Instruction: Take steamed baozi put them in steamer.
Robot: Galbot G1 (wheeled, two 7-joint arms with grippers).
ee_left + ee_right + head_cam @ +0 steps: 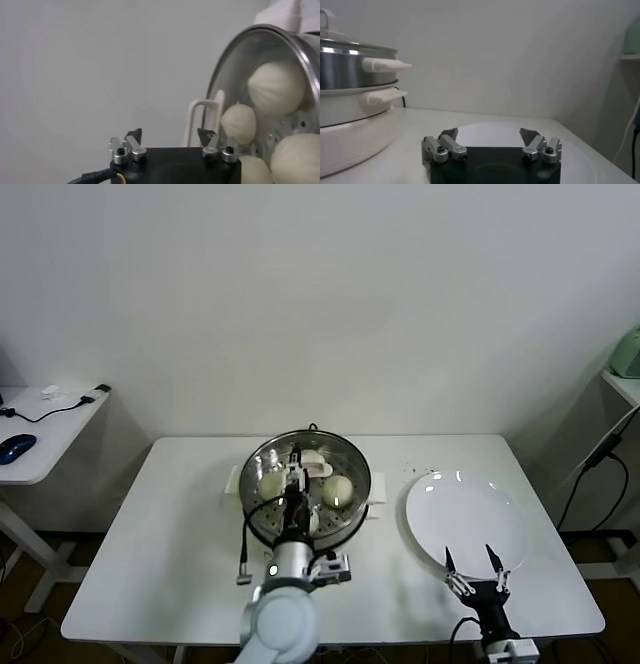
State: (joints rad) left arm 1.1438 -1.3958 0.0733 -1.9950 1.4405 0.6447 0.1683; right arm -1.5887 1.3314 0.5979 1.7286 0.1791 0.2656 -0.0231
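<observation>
— Where are they at?
— Left gripper (296,467) hangs over the steamer (352,456), jaws spread, holding nothing. The baozi (277,88) sit inside; four, I think, though the arm hides some.

— And next?
— Probably lift clear. Right gripper (476,569) waits open at the bare plate (455,506).

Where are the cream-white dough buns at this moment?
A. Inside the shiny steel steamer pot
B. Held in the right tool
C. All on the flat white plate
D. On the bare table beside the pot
A: the cream-white dough buns lie inside the shiny steel steamer pot, while the flat white plate is bare and the right tool holds nothing.
</observation>
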